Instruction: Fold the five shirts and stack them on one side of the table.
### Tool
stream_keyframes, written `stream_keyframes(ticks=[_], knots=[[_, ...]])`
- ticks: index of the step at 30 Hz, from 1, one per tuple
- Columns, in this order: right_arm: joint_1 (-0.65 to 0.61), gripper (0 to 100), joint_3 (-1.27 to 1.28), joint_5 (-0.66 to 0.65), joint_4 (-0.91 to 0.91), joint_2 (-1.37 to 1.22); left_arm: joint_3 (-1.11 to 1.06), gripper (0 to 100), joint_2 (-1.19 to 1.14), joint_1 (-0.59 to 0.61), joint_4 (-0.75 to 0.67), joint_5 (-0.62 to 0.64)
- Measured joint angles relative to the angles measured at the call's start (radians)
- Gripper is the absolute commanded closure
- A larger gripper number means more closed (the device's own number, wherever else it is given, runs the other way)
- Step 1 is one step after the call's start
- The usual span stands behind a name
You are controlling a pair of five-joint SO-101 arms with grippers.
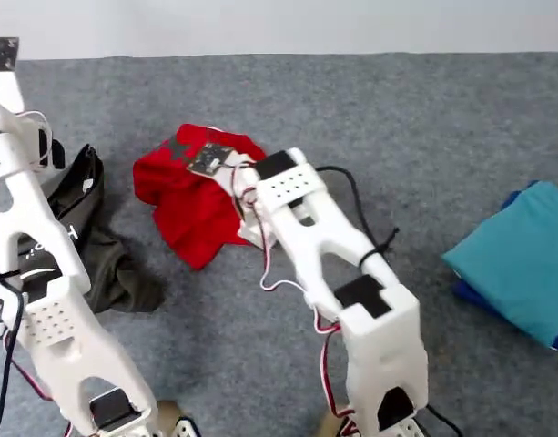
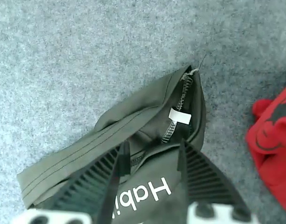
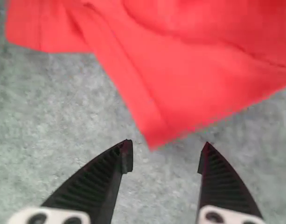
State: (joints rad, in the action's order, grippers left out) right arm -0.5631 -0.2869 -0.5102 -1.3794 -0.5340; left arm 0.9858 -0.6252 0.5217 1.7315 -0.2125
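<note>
High view first. Crumpled red shirt (image 1: 192, 205) at about 11 o'clock from the middle of the grey table (image 1: 397, 118), right arm (image 1: 306, 218) stretched out over it, probably lining up on a corner to start a fold. Olive shirt (image 1: 87, 237) heaped at 9 o'clock, left arm (image 1: 33, 264) right above it. Teal shirt (image 1: 524, 259) folded flat way out at 3 o'clock, looks like the start of the stack, with a blue edge (image 1: 470, 293) poking out underneath, maybe another shirt. So three shirts for sure, possibly four, not five. Two arms.

Left wrist view next. Left pincer (image 2: 152, 149) partly open, straddling the olive shirt near its collar seam and little white tag, nothing actually pinched as far as can be told.

Right wrist view. Right pincer (image 3: 166, 147) partly open and empty, a corner of the red shirt sitting just between the tips. Decent spot for a grab, guessing.
</note>
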Motion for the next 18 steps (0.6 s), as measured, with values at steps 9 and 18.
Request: stream_keyframes(ticks=[9, 18], knots=[[-0.031, 76.2, -0.046, 0.0, -0.017, -0.118, 0.0, 83, 0.0, 0.002, 0.0, 0.0], [-0.009, 76.4, -0.11, 0.0, 0.057, -0.196, 0.0, 83, 0.0, 0.002, 0.0, 0.0]])
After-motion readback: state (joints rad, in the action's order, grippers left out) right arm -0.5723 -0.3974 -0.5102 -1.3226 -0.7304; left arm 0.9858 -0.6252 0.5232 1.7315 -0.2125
